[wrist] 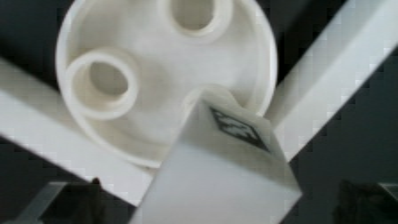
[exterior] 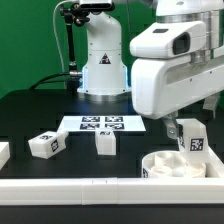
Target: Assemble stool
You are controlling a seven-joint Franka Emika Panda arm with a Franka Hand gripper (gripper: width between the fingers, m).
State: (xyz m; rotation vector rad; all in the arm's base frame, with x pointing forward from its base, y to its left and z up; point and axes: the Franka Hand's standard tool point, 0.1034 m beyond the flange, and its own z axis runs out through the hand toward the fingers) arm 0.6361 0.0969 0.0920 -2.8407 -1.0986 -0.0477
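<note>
Since only one leg stands in a socket of the seat [exterior: 178,166] yet, I'd put the stool at an early stage, approx. the first join. The seat lies flat on the tabletop [exterior: 30,110] at 4 o'clock in the exterior view, just inside the front rail [exterior: 90,186]. In the wrist view its underside shows two round sockets, both empty as far as visible. One leg [exterior: 193,140] stands at 3 o'clock, in the seat's right-hand socket and directly under the tool [exterior: 176,128]. In the wrist view this leg fills the foreground btw. the fingers, tag up, overlapping the seat's edge. The tool is released, fingers spread wide either side of the leg; can't tell if a pad touches it, and nothing shows a clamp. Two more legs lie loose and well apart: one [exterior: 45,144] at 8 o'clock, one [exterior: 105,143] at 6 o'clock, just in front of the marker board [exterior: 100,124]. A white bit at the 9 o'clock edge is cut off, unclear what. Left to do, imo: finish screwing in the near leg, then fetch and fit the others.
</note>
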